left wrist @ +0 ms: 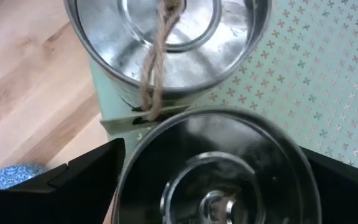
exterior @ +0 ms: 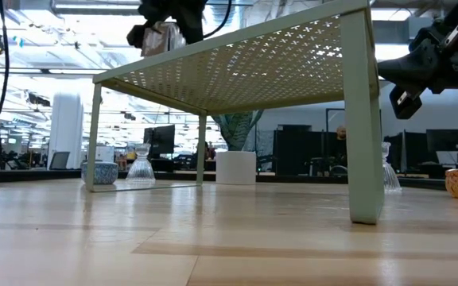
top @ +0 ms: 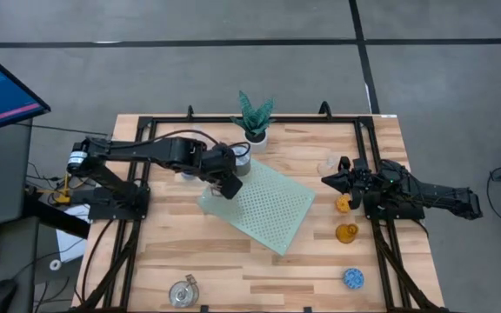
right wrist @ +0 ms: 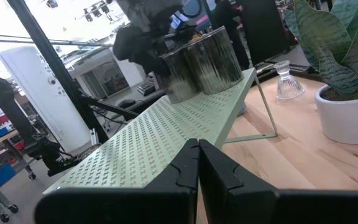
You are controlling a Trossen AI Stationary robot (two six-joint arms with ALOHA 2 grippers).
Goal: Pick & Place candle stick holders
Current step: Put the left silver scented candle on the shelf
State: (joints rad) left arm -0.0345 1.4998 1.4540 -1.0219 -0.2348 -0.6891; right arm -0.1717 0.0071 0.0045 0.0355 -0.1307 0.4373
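My left gripper is over the far left corner of the pale green perforated shelf, shut on a shiny silver holder. A second silver holder, with a twine loop, stands on the shelf just beyond it. Both also show in the right wrist view. My right gripper is shut and empty at the table's right side, next to an orange holder and a clear glass holder. My left gripper pinches the silver holder by its outer wall, one finger on each of two opposite sides. The fingers point down from above. The holder is upright, mouth up, at the shelf's corner; I cannot tell whether its bottom rests on the shelf.
A plant in a white pot stands behind the shelf. An amber holder and a blue one stand at the right, and a silver one at the near edge. A blue holder and a clear glass one stand by the shelf's far legs.
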